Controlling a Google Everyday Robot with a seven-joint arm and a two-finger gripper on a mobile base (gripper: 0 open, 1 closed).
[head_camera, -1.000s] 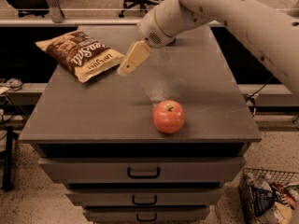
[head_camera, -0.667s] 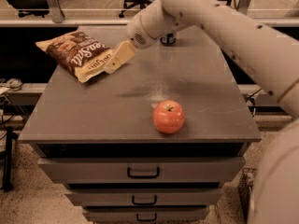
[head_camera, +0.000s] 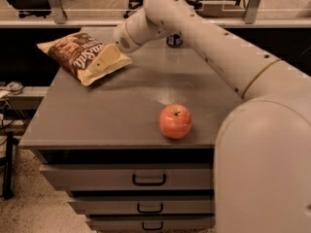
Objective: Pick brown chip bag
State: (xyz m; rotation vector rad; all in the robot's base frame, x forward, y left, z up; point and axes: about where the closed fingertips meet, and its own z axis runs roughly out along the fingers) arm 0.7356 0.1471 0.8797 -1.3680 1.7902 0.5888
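Observation:
The brown chip bag (head_camera: 77, 55) lies at the back left of the grey cabinet top (head_camera: 121, 106). It is dark brown with cream-yellow ends and white script lettering. My gripper (head_camera: 103, 61) reaches in from the right on a long white arm and sits over the bag's right end, its cream fingers overlapping the bag. A red apple (head_camera: 176, 121) sits near the front edge, well to the right of the gripper.
A blue soda can (head_camera: 174, 40) stands at the back of the top, mostly hidden behind my arm. The cabinet has several drawers (head_camera: 148, 178) below. Office chairs and a rail stand behind. My arm's bulk fills the right side.
My gripper has moved left across the top, from beside the bag to over the bag's right end. The apple and the bag have not moved.

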